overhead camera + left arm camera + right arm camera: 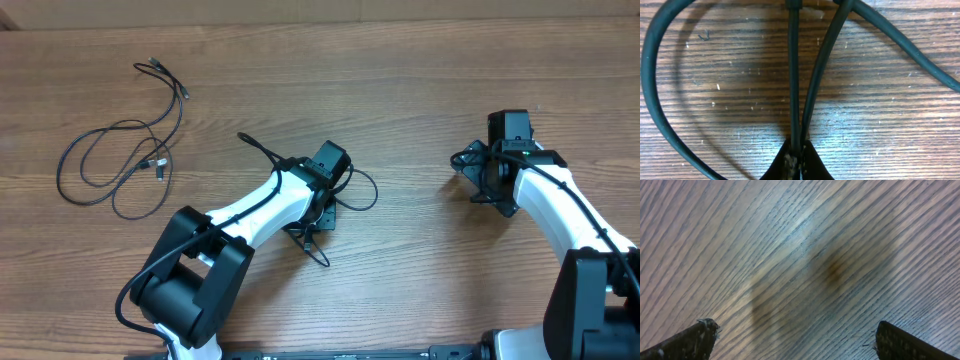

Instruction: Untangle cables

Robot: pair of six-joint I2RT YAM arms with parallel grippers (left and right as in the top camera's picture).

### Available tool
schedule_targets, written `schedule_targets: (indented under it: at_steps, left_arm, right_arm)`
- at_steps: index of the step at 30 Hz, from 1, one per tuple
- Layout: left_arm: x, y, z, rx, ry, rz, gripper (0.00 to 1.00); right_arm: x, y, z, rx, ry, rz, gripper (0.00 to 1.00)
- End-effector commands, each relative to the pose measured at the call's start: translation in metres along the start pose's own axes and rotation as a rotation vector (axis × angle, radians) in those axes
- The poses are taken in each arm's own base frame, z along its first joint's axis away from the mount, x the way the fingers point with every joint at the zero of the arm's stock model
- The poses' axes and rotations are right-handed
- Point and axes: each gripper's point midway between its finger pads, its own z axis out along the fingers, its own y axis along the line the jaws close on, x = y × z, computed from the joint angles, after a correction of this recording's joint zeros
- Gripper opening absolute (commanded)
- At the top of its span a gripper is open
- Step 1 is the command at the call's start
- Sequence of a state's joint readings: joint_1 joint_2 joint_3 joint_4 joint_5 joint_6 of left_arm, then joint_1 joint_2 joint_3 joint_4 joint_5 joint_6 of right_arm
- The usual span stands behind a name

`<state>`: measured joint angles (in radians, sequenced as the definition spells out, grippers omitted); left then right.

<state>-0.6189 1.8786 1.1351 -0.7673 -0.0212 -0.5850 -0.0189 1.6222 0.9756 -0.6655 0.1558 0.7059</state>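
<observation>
Two cable groups sit on the table (400,80).

Leftmost is the cable bunch (112,172): thin black overlapping loops, with plug ends (152,66) toward the far edge, well apart from both arms. In the middle, a single cord (794,80) lies under the left gripper (797,157). Its fingers are closed and pinch two strands of that cord side by side, right at the tips. A wider loop of the cord curves around them on the wood. On the right, the right gripper (795,330) has its fingers spread wide, with nothing between them and bare wood below.

Risks, as I judge them:
- Carrying the cord leftward could drop it on the cable bunch and re-tangle the lot.
- With two strands in one pinch, a pull likely tightens a crossing instead of opening it.
- The hold is at the very tips, so a strand may slip out on a lift.
- The loose loop lies close by the wrist and could snag the arm's own thick cable.
- Nothing anchors the cord's other end, so any pull drags the whole thing unless the right gripper pins it.

Room:
- Left: the table's side edge is not in view.
- Centre: there is a wide stretch of open wood between the grippers, and more toward the far edge along the top of the overhead view.
- Near side: crowded by both arm bases.
</observation>
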Motion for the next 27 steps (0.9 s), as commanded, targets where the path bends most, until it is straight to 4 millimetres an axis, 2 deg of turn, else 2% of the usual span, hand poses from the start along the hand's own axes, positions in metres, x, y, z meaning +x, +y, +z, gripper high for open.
schedule_targets:
  at_steps: [1, 19, 27]
  left_arm:
    - [0.0085, 0.0044, 0.0113, -0.009, 0.046, -0.020, 0.05]
    - [0.0085, 0.0043, 0.0113, -0.009, 0.046, -0.020, 0.06]
    - [0.0023, 0.0002, 0.0115, 0.008, 0.021, -0.021, 0.07]
  right_arm:
    - [-0.0041, 0.0015, -0.0045, -0.013, -0.016, -0.001, 1.00]
    - [-0.0042, 0.0016, -0.0045, -0.014, -0.016, -0.001, 1.00]
    - [-0.0041, 0.0015, -0.0045, -0.013, -0.016, -0.001, 1.00]
